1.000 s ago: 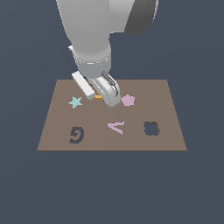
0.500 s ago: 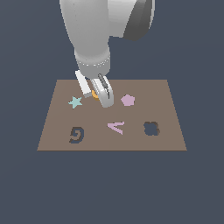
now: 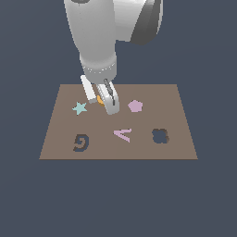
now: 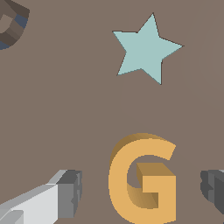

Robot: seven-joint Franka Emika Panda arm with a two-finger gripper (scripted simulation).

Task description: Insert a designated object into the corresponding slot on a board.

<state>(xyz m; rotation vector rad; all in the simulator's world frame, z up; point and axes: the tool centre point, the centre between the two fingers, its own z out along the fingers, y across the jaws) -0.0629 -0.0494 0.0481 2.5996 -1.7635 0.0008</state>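
The orange G-shaped piece [image 4: 142, 177] lies flat on the brown board [image 4: 65, 109]; in the exterior view only a sliver of the piece [image 3: 100, 99] shows between the fingers. My gripper [image 3: 99, 100] is open and low over the board, straddling the piece. In the wrist view the gripper [image 4: 141, 192] has one finger on each side of the piece, with a gap on both sides. The dark G-shaped slot [image 3: 81, 142] is near the board's front corner on the exterior view's left, and the slot's edge [image 4: 11, 24] shows in the wrist view.
A teal star [image 3: 79, 108] lies just beside the gripper, also seen as the star [image 4: 146, 50] in the wrist view. On the board [image 3: 157, 97] are a pink pentagon [image 3: 134, 106], a pink chevron [image 3: 123, 134] and a dark four-lobed cutout [image 3: 160, 136].
The gripper has turned about its axis and sunk a little around the orange piece. The piece and the other shapes have not moved.
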